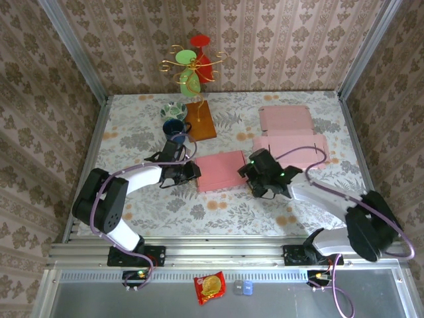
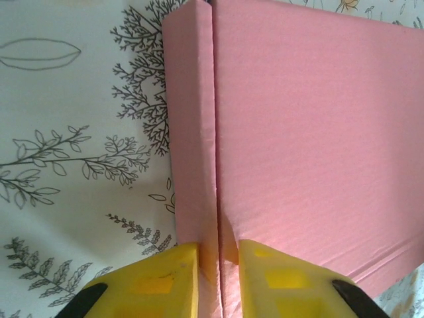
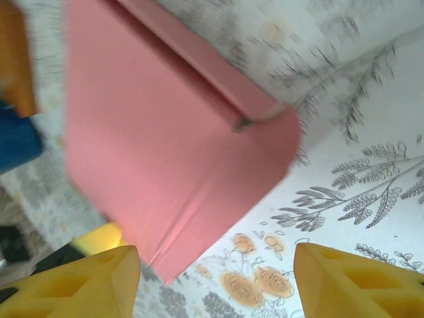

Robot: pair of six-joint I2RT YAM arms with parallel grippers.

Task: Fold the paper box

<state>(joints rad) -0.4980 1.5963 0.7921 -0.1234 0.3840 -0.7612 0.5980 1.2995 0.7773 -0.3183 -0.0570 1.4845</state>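
Pink paper box closed, contents hidden, left claw pinching its side edge, right claw open beside it

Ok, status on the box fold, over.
Left pincer clamped on side wall of pink box. Right pincer open beside it. Blue cup just beyond left pincer.

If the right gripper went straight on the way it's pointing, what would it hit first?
Probably the pink paper box, whose rounded flap lies just ahead of the open right gripper; depth is unclear.
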